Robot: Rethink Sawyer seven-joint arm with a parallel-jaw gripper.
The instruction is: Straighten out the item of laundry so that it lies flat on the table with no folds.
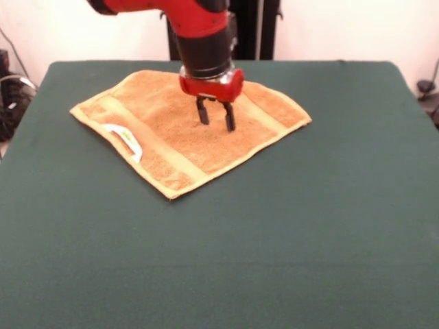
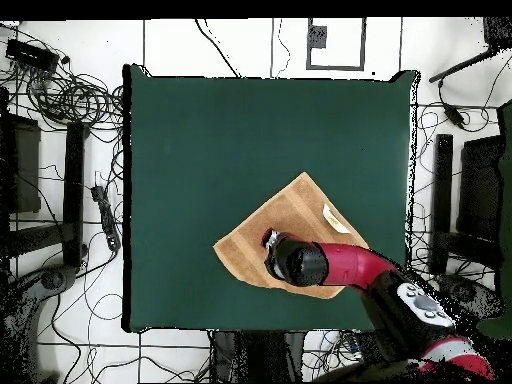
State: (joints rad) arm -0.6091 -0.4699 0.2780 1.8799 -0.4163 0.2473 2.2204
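Note:
The orange-tan towel [image 1: 154,113] lies spread out on the dark green table [image 1: 288,233], turned like a diamond with one corner toward the camera. A paler band [image 1: 168,154] runs near its front-left edge, and a white label [image 1: 124,137] sits at that edge. My gripper [image 1: 216,120] points down over the towel's middle, open and holding nothing, with its black fingertips [image 1: 203,116] at or just above the cloth. In the overhead view the towel [image 2: 285,220] lies near the table's [image 2: 220,150] bottom right, and the red arm [image 2: 345,265] covers part of it and the gripper.
The black pedestal [image 1: 254,27] stands behind the table's far edge. Cables [image 2: 70,95] and dark stands [image 2: 440,200] lie on the floor around the table. Wide bare green tabletop surrounds the towel at the front and right in the front view.

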